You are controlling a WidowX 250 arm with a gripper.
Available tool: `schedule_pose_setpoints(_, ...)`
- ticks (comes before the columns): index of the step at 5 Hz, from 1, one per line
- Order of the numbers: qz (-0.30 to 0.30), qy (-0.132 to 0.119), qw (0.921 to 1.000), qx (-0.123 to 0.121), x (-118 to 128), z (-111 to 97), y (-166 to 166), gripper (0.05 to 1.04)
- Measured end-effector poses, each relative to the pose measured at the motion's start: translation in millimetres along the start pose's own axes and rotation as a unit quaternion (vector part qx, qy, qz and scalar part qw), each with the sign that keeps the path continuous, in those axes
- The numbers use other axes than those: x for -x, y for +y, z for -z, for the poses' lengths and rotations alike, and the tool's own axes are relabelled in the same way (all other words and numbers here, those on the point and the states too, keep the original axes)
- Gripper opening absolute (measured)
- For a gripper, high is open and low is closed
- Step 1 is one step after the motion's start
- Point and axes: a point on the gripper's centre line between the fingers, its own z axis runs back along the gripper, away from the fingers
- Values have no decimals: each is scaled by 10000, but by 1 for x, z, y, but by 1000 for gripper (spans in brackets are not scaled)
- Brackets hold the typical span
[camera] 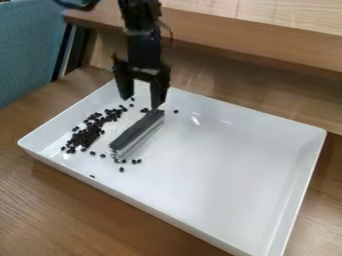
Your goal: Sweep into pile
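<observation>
The black gripper [141, 102] hangs over the back left part of the white tray [227, 170], its two fingers spread well apart. Just below the right-hand finger lies the upper end of a dark grey bar-shaped sweeping tool [137, 131] with a pale, see-through edge; whether they touch I cannot tell. The tool slants down to the left. Left of it, black beans [87, 136] form a loose elongated cluster along the tray's left side. Several stray beans [135, 161] lie around the tool's lower end, and a few near its upper end.
The tray's raised walls surround the work area on a brown wooden table [80, 210]. Behind the tray runs a raised wooden ledge [254, 42]. A blue fabric seat [27, 47] stands at the upper left.
</observation>
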Motion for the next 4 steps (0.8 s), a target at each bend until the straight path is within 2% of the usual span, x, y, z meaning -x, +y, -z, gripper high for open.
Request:
schedule_pose_setpoints(1, 178, -123, 9997, 118, -1, -13, -16, 999)
schedule_pose_setpoints(2, 443, -115, 9987, 215, -2, -14, -34, 999)
schedule_pose_setpoints(4, 789, 36, 9958, 464, 1, -14, -71, 999)
